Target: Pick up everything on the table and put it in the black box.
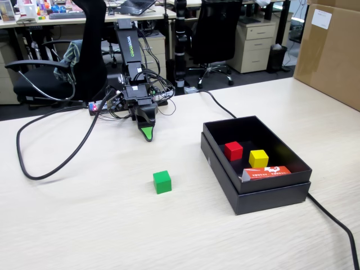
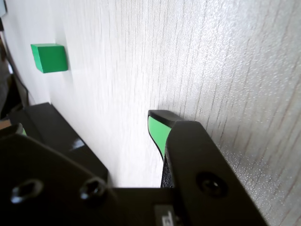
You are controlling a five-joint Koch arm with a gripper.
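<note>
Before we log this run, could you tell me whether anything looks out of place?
Only the green cube still sits on the table, outside the black box, clear of the tool. Nothing looks spilled or damaged.

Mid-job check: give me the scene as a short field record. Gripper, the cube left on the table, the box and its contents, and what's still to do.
gripper: low over the table, holding nothing; open or shut cannot be told
green cube: alone on the table, apart from the gripper and from the box
black box: open, to the right of the green cube in the fixed view
box contents: red cube, yellow cube, small red and white carton
remaining: green cube not yet picked up
</note>
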